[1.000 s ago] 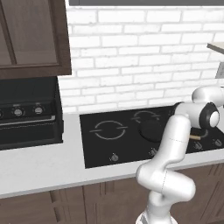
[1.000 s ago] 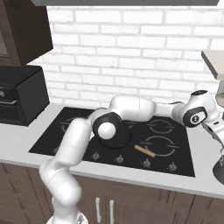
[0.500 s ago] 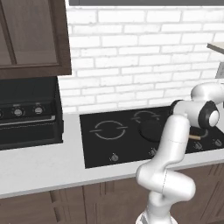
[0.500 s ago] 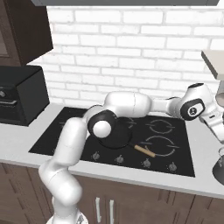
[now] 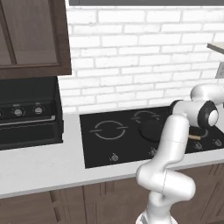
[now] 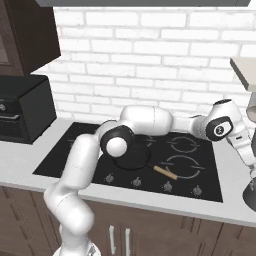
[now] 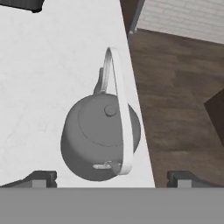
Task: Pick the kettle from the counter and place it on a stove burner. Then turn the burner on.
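The grey kettle (image 7: pixel 100 140) stands upright on the pale counter (image 7: pixel 43 87), close to its edge, with its thin arched handle raised. My gripper (image 7: pixel 111 178) hangs open just above it, one fingertip on either side of the body and neither touching it. In the right base view the arm reaches far right, and the kettle (image 6: pixel 251 197) shows as a dark shape at the frame's edge, under the hand. A large ring-shaped stove burner (image 5: pixel 108 130) is marked at the front left of the black cooktop (image 5: pixel 96 151).
A black pan (image 6: pixel 132 155) with a wooden handle sits mid-cooktop. Two more rings (image 6: pixel 184 167) lie to its right. Knobs (image 6: pixel 135 182) line the cooktop's front. A black oven (image 5: pixel 26 113) stands at the left. Beyond the counter's edge is wooden floor (image 7: pixel 183 109).
The arm's elbow has drifted slightly left and the wrist has risen a little over the kettle. The jaws stay open and the kettle has not moved.
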Controlling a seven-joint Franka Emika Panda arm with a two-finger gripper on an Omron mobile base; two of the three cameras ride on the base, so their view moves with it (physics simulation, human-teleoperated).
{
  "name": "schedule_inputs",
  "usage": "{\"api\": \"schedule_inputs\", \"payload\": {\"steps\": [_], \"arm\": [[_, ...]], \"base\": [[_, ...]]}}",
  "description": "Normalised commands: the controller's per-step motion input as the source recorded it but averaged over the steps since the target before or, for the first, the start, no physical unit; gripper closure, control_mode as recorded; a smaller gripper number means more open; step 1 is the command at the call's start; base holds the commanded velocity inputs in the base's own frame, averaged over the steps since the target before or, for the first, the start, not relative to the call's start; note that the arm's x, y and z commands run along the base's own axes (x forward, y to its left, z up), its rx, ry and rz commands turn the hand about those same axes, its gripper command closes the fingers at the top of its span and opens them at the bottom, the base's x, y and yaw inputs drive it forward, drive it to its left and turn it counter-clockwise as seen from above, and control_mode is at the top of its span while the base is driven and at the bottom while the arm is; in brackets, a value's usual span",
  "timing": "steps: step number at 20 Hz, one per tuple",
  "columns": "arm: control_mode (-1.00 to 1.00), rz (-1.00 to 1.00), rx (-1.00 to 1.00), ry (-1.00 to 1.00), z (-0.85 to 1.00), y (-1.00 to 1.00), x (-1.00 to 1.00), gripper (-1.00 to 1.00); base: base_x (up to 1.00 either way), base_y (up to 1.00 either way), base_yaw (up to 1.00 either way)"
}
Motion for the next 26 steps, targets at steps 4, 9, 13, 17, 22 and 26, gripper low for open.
{"api": "schedule_inputs", "payload": {"steps": [4,9,13,17,22,26], "arm": [[-1.0,-0.05,0.1,0.0,-0.02,-0.31,0.0,-1.0],[-1.0,-0.01,0.09,0.0,-0.01,-0.36,0.0,-1.0],[-1.0,0.0,0.02,0.0,-0.11,-0.05,0.0,-1.0],[-1.0,0.0,0.0,0.0,-0.22,0.0,0.0,-1.0],[-1.0,0.0,0.0,0.0,-0.3,0.0,-0.03,-1.0],[-1.0,0.0,0.0,0.0,-0.03,0.0,-0.05,-1.0]], "base": [[0.0,0.0,0.0],[0.0,0.0,0.0],[0.0,0.0,0.0],[0.0,0.0,0.0],[0.0,0.0,0.0],[0.0,0.0,0.0]]}}
